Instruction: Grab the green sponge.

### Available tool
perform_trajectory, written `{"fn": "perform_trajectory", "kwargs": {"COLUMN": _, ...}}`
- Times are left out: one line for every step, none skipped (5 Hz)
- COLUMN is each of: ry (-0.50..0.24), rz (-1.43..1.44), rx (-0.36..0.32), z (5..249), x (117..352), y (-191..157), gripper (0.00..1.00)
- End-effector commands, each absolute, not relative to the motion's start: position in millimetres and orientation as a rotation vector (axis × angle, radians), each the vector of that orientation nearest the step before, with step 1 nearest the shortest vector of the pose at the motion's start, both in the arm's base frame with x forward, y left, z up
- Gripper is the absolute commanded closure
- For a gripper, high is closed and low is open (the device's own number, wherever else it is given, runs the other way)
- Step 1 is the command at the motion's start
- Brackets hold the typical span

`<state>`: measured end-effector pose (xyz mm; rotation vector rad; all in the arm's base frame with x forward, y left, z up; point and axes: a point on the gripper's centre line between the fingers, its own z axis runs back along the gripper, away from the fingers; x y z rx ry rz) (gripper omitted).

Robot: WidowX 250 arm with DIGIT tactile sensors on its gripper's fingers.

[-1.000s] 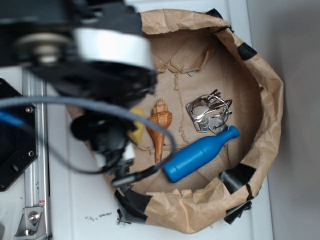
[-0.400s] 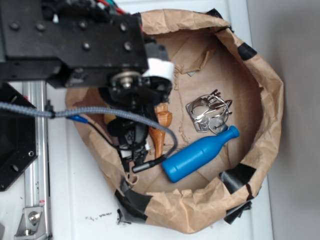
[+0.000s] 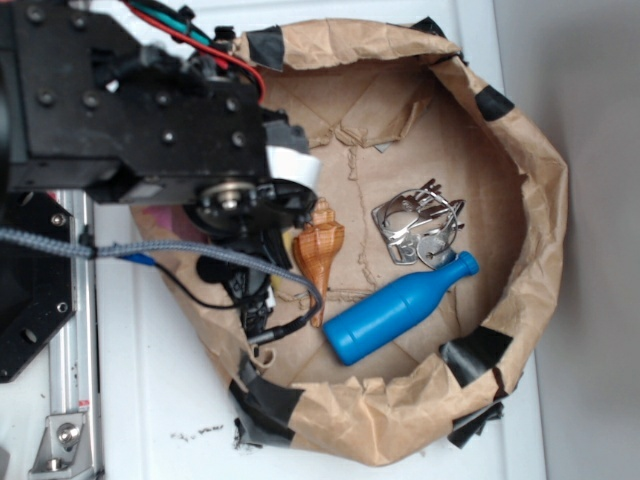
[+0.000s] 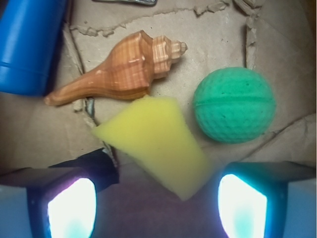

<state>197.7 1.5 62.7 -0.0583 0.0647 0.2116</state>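
The green sponge is a round textured ball beside a yellow foam wedge lying flat on the brown paper, its narrow end reaching down between my fingers. My gripper is open, with the left finger and right finger wide apart on either side of the wedge's tip and not touching it. In the exterior view the gripper hangs over the left side of the paper bowl and the arm hides the sponge.
The round textured green ball lies beside the yellow wedge. A brown shell lies just beyond it. A blue bottle and a metal clip sit further right. The taped paper wall rings everything.
The arm has dropped away from the camera into the left side of the bowl. It now covers the yellow wedge, which showed beside the shell a second ago.
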Motion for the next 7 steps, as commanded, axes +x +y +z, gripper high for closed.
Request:
{"fn": "perform_trajectory", "kwargs": {"ry": -0.028, "rz": 0.082, "rx": -0.013, "z": 56, "x": 196, "y": -6, "gripper": 0.0}}
{"fn": "perform_trajectory", "kwargs": {"ry": -0.132, "rz": -0.002, "rx": 0.061, "z": 47, "x": 203, "y": 2, "gripper": 0.0}}
{"fn": "perform_trajectory", "kwargs": {"ry": -0.194, "rz": -0.048, "rx": 0.098, "z": 39, "x": 215, "y": 12, "gripper": 0.0}}
{"fn": "perform_trajectory", "kwargs": {"ry": -0.156, "rz": -0.07, "rx": 0.094, "z": 29, "x": 218, "y": 14, "gripper": 0.0}}
{"fn": "perform_trajectory", "kwargs": {"ry": -0.143, "rz": -0.048, "rx": 0.077, "z": 28, "x": 216, "y": 16, "gripper": 0.45}}
{"fn": "perform_trajectory", "kwargs": {"ry": -0.132, "rz": -0.022, "rx": 0.068, "z": 27, "x": 218, "y": 22, "gripper": 1.0}}
{"fn": "perform_trajectory", "kwargs": {"ry": -0.147, "rz": -0.016, "rx": 0.057, "z": 34, "x": 220, "y": 25, "gripper": 1.0}}
